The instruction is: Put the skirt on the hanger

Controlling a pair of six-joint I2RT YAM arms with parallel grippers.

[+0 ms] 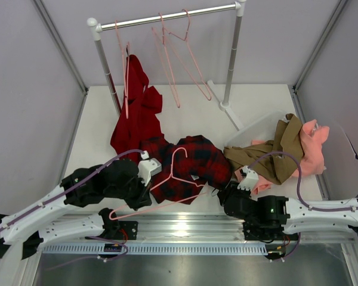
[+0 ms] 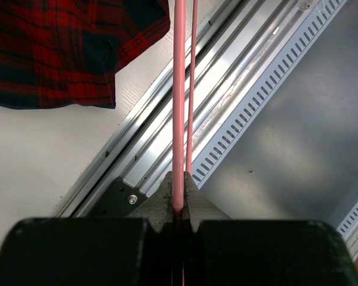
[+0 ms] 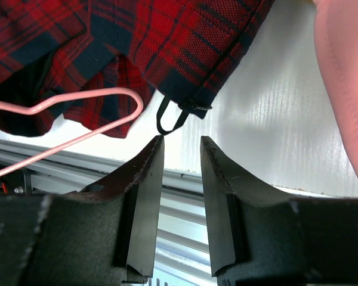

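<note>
Skirt of red and dark navy plaid cloth (image 1: 194,158) lies crumpled near the middle of the white table (image 1: 256,101), drawn toward 6 o'clock and the arm bases. Across its 6 o'clock edge lies the thin pale-pink triangular hanger (image 1: 170,173). Its hook curls over the plaid toward 12 o'clock, and its long bar runs out toward 8 o'clock.

The left gripper (image 2: 179,179) sits at the skirt's 8 o'clock, its fingers pinched tight on the pink bar. The right gripper (image 3: 182,143) sits at the skirt's 5 o'clock with a narrow gap between its fingers and nothing held. The plaid edge is just past its tips at 12 o'clock. A small black hanging loop (image 3: 170,122) dangles from that edge, at about 11 o'clock of the gap and apparently clear of both fingers.

The hanger looks secured and the skirt is not yet on it, so the step in hand is likely the right arm's first grasp of the cloth. The next move calls for a short advance toward 12 o'clock and a closure on the fabric edge or loop. The cloth would then need lifting so a hanger end can slip inside, with the left keeping the bar steady.
</note>
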